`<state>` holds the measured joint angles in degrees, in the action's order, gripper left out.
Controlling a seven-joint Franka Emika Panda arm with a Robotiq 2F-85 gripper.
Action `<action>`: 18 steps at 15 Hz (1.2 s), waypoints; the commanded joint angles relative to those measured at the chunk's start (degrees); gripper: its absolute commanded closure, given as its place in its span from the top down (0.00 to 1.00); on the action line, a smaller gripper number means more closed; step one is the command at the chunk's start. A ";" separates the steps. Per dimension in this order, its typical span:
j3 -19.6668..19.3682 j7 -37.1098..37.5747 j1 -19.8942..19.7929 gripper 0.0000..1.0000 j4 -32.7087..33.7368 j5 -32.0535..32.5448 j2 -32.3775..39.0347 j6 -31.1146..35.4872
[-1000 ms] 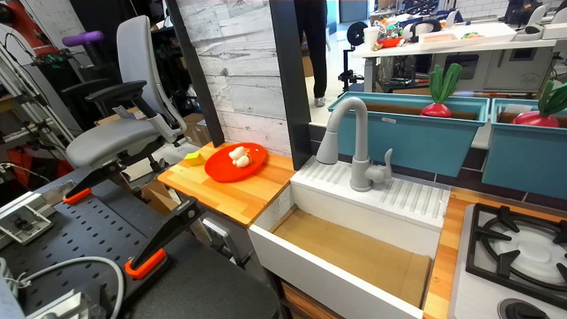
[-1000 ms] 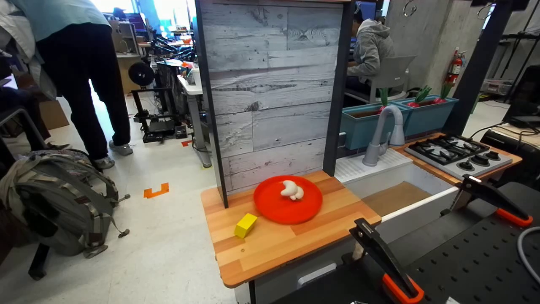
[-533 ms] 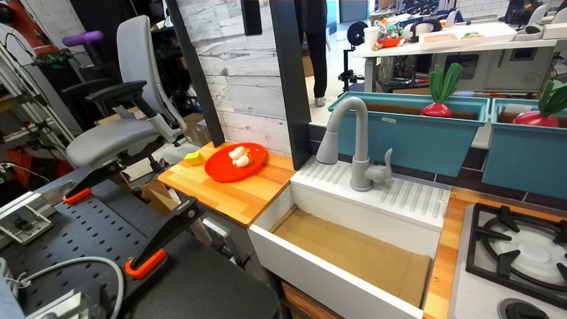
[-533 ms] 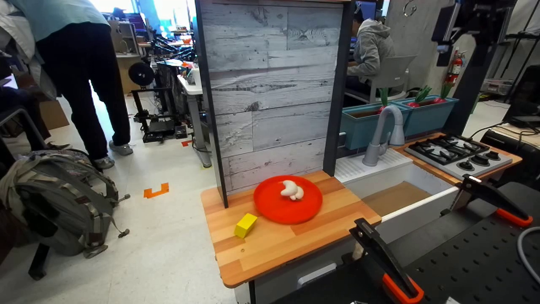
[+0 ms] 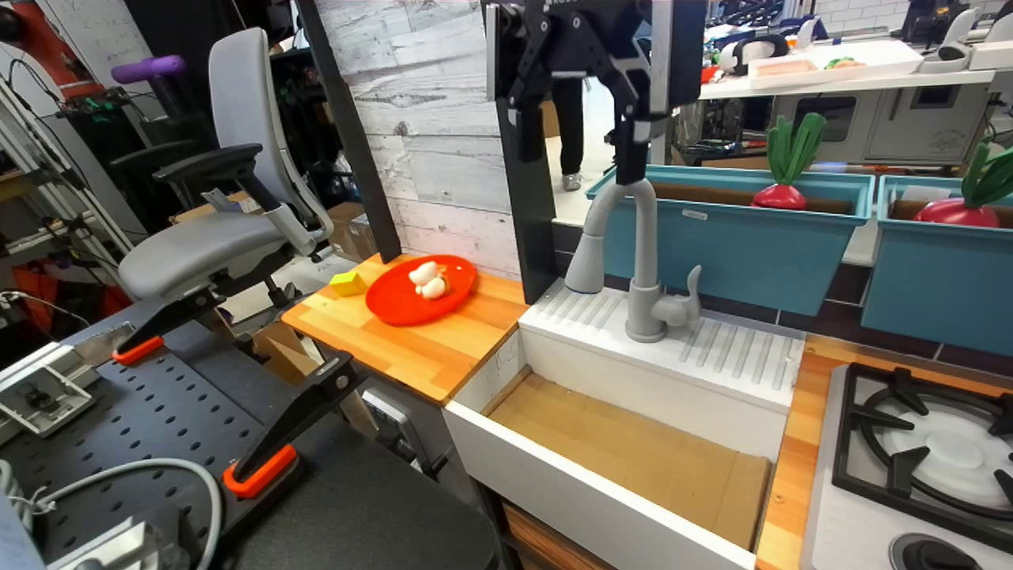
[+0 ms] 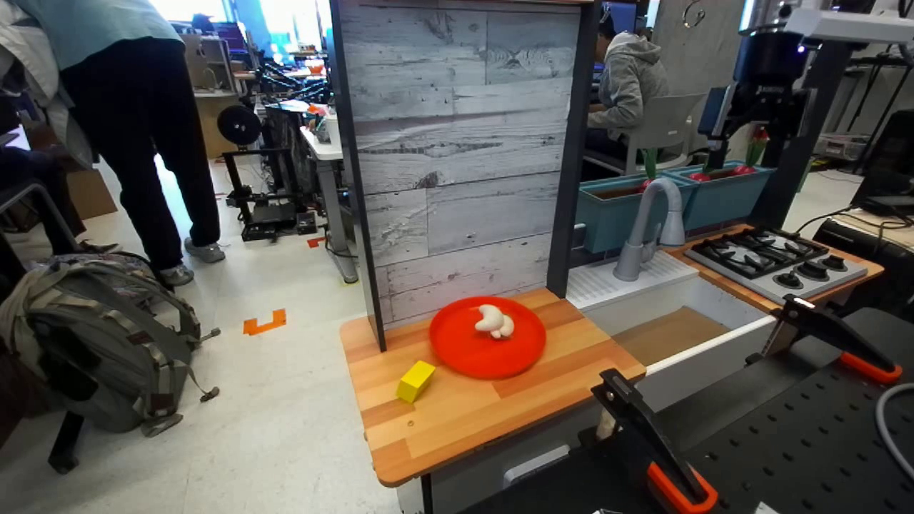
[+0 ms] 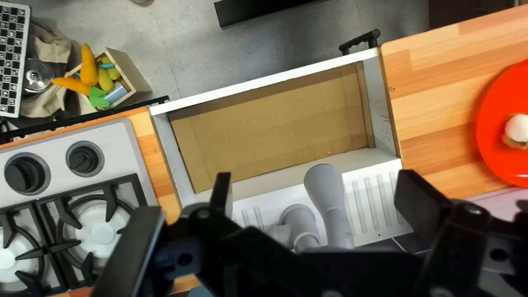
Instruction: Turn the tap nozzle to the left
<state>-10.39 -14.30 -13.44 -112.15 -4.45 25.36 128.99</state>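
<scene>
The tap nozzle, a matte grey arched spout, stands behind the sink in both exterior views (image 5: 647, 237) (image 6: 641, 214). Its end points down and, in an exterior view, toward the left of the picture. My gripper (image 5: 576, 158) is open and empty, pointing down above the spout. In that view one fingertip overlaps the top of the arch; I cannot tell if they touch. In the wrist view the nozzle (image 7: 326, 189) lies between the widely parted fingers of the gripper (image 7: 317, 185), with a gap on each side. The upper arch is hidden there by the gripper's body.
The short lever handle (image 5: 687, 305) sits beside the spout's base. Teal planters (image 5: 728, 245) with radishes stand behind. The white sink (image 5: 601, 507) is in front. A stove (image 5: 831, 507) and a wooden counter with a red plate (image 5: 404, 309) flank it. A dark post (image 5: 526, 198) rises nearby.
My gripper has come down into view from the top of the picture in both exterior views and is now over the spout. The tap nozzle has not moved.
</scene>
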 commanded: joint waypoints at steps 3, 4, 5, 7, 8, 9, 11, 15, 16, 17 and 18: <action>3.82 0.39 -2.99 1.00 3.77 -5.35 5.70 4.47; 4.21 0.52 -3.24 1.00 4.33 -5.94 6.61 4.87; 4.51 0.74 -3.38 1.00 4.85 -6.45 7.41 5.38; 4.90 1.53 -3.53 1.00 5.96 -6.98 8.96 5.96; 5.01 2.05 -3.52 1.00 6.50 -6.92 9.69 6.04; 5.05 2.47 -3.37 1.00 6.81 -6.69 10.27 6.40; 5.03 3.31 -3.10 0.76 7.47 -6.12 11.31 6.51; 5.19 4.57 -3.01 0.49 8.81 -5.93 13.11 6.49; 5.20 4.75 -3.02 0.42 8.94 -5.91 13.35 6.53; 5.22 4.91 -3.05 0.33 9.22 -5.92 13.62 6.51; 5.16 5.21 -3.01 0.27 9.43 -5.87 13.87 6.49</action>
<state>-5.97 -10.00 -15.72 -104.50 -9.81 37.72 134.53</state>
